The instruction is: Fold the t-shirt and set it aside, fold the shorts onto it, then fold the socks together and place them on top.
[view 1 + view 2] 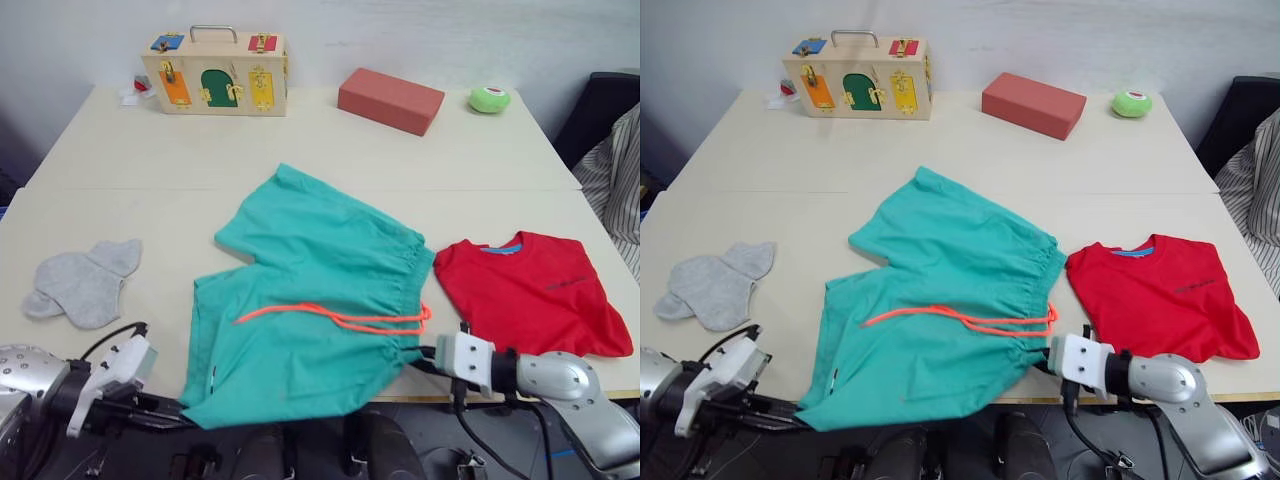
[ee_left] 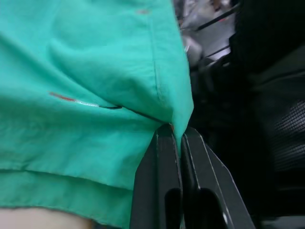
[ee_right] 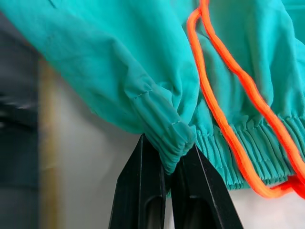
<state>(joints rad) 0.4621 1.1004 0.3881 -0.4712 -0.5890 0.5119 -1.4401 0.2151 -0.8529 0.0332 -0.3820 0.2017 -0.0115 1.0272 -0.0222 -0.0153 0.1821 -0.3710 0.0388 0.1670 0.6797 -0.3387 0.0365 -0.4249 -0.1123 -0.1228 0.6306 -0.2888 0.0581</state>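
Shorts point(image 1: 310, 300) lie spread on the table point(image 1: 300, 140) in the head view, folded t-shirt point(image 1: 530, 290) just beside them on the right, socks point(image 1: 82, 283) well apart on the left. Left gripper point(image 2: 177, 138), in its wrist view, is pinched on the shorts' hem corner at the near table edge. Right gripper point(image 3: 169, 164), in its wrist view, clamps the gathered waistband beside the orange drawstring point(image 3: 228, 95).
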